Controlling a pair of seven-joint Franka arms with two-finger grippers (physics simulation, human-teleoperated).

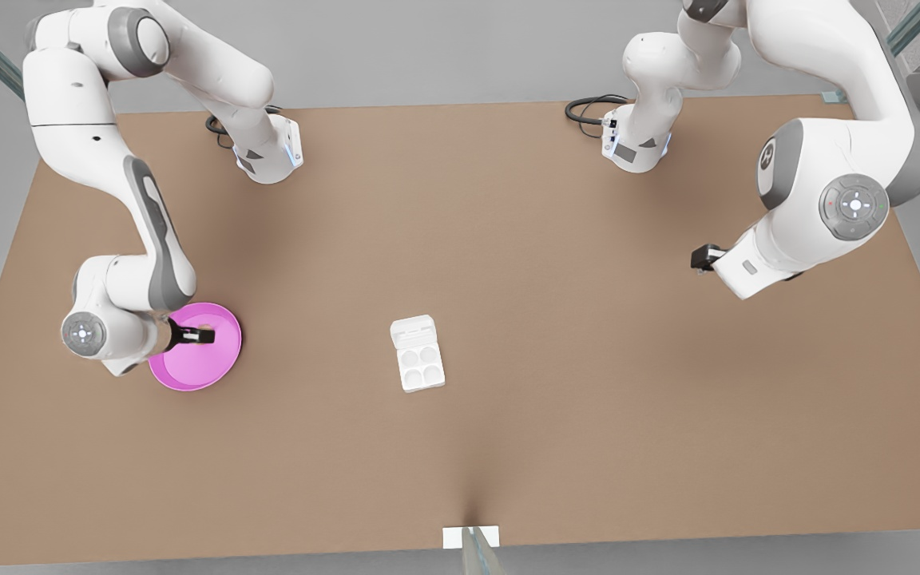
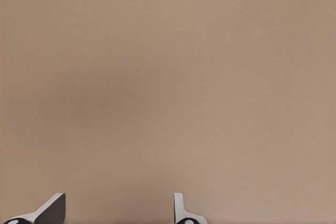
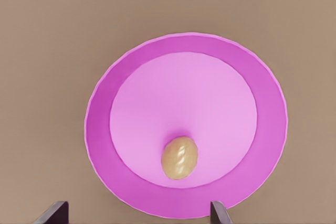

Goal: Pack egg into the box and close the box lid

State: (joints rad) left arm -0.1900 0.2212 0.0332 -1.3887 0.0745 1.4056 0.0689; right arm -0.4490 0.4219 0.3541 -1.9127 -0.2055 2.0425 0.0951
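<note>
The box [image 1: 418, 354] lies near the middle of the brown table [image 1: 588, 335], nearest the front view's lower edge among the things here. Its tray shows four round cups, all bare, and the lid [image 1: 413, 328] is swung open, lying flat at the tray's far end, hinged to it.

Well off to the front view's left sits the pink plate [image 1: 188, 371]. The right gripper [image 1: 203, 336] hangs above the plate, reaching over it from the arm at that side. In the right wrist view its two fingertips [image 3: 53, 212] stand wide apart, released, holding nothing, with the plate [image 3: 100, 129] spread beneath them. The egg [image 3: 179, 157], tan-brown and oval, rests on the plate's flat centre, off toward the rim and between the lines of the two fingers but clear of both. In the front view the gripper's dark body hides the egg.

At the front view's right, well apart from box and plate, the left gripper [image 1: 703, 257] waits above bare table, its arm bent high over the table's edge. The left wrist view shows its fingers [image 2: 50, 211] parted, released, with plain brown table [image 2: 168, 87] below.

Farther back, the two arm bases [image 1: 268, 156] stand on the table's far side, each with a dark cable [image 1: 588, 108] coiled beside it.
</note>
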